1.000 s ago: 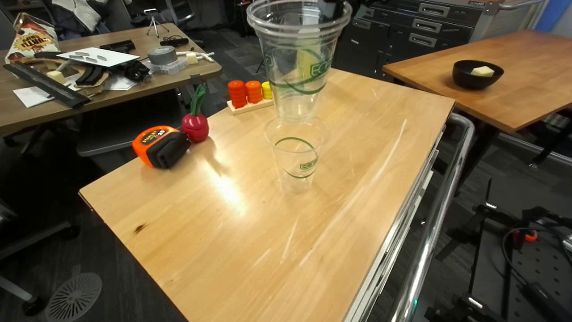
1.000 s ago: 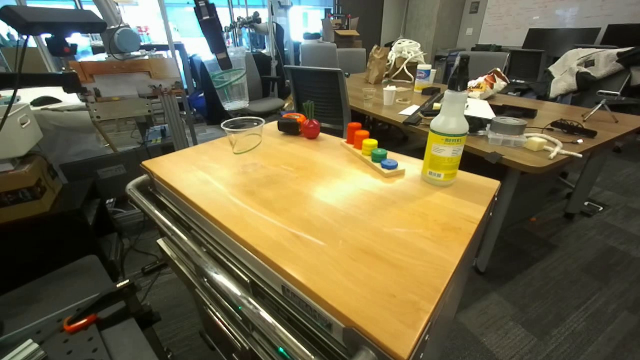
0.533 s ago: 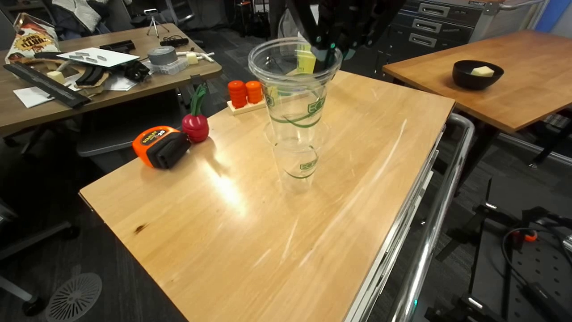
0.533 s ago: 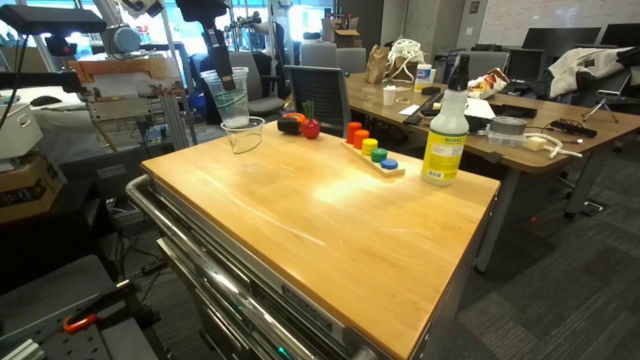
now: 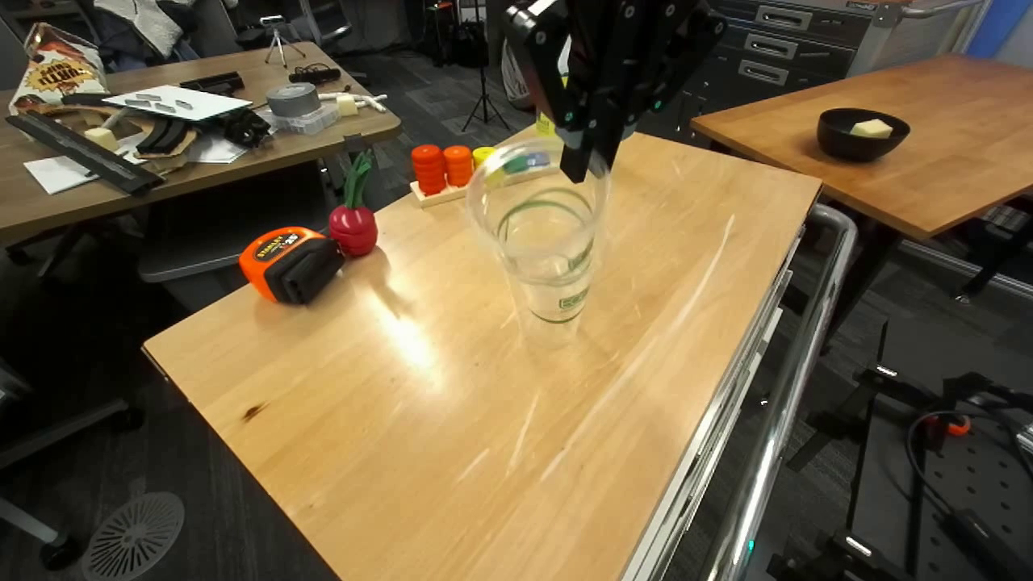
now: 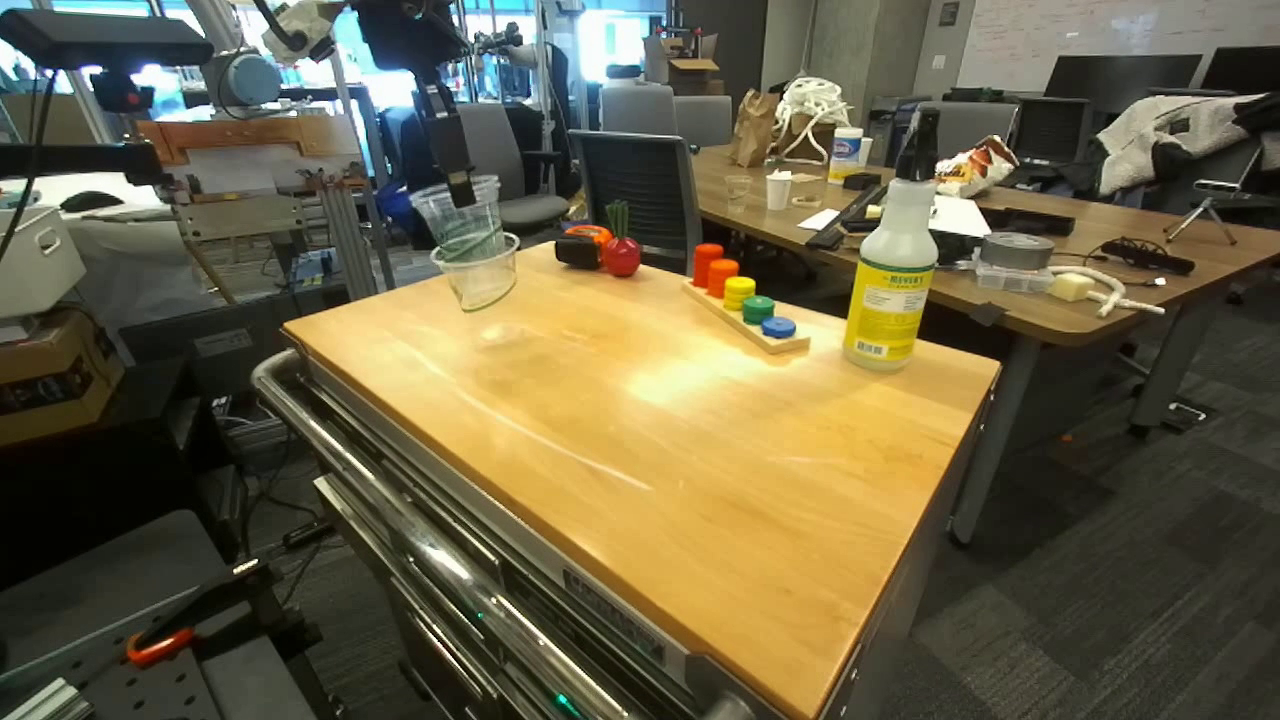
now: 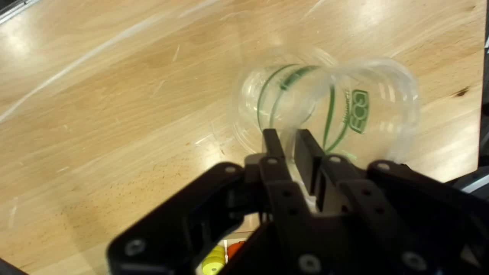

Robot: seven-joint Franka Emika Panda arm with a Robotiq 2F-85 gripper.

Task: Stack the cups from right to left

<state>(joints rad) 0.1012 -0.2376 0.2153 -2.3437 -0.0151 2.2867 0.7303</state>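
Three clear tumblers are in view. The upper cups [image 5: 537, 211], a nested pair judging by the earlier double rim, sit tilted and blurred in the mouth of the lower cup [image 5: 557, 311], which is upright on the wooden tabletop [image 5: 387, 460]. In an exterior view the upper pair [image 6: 450, 212] also leans in the lower cup [image 6: 490, 285]. My gripper [image 5: 589, 165] is at the upper rim, also seen in an exterior view [image 6: 460, 190]. In the wrist view its fingertips [image 7: 286, 133] stand slightly apart, with blurred cup wall [image 7: 374, 130] between and beside them.
Coloured ring blocks [image 6: 740, 293] stand on a wooden base, and a yellow-green spray bottle [image 6: 890, 300] is beyond them. An orange tape measure [image 5: 290, 262] and a red radish toy [image 5: 353, 228] lie near the table edge. A metal handle bar [image 5: 795, 395] runs along one side.
My gripper and the upper cups have come down. The pair now sits deeper in the lower cup and is tilted and blurred. The lower cup has shifted slightly.
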